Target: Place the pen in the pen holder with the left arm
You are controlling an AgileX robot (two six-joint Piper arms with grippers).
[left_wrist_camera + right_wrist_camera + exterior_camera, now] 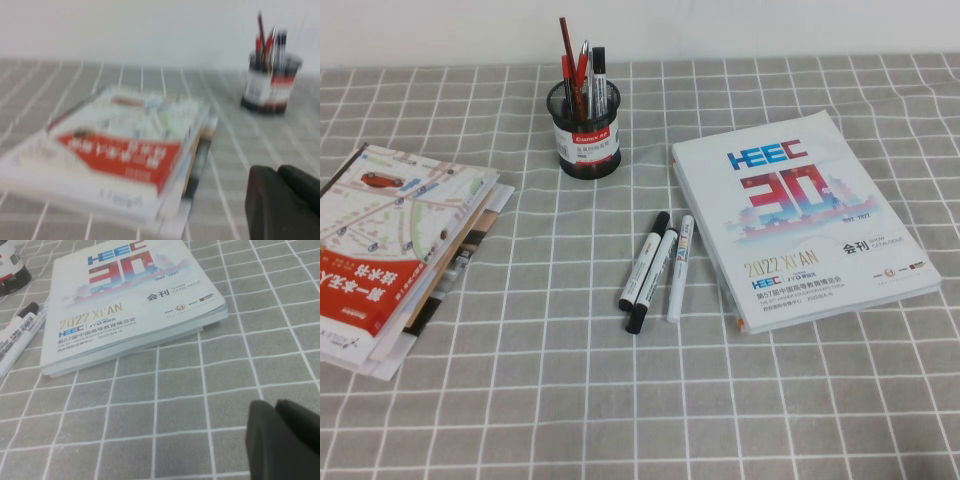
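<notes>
while the pen (566,52) stands upright in the pen holder (588,135) at the far side of the tabletop (570,400), neither arm reaches into the high view. left gripper (282,202) pressed together, empty, raised beside the stacked map booklets (400,250). right gripper (285,440) near the catalogue (800,215); cannot tell its state. three markers (658,270) lie between booklets and catalogue.

From my left gripper (282,200), fingers shut, a stack of maps (120,150) blocks the near path; open cloth runs beyond to the pen holder (270,87). Ahead of my right gripper (285,440), a catalogue (135,305) lies flat.
</notes>
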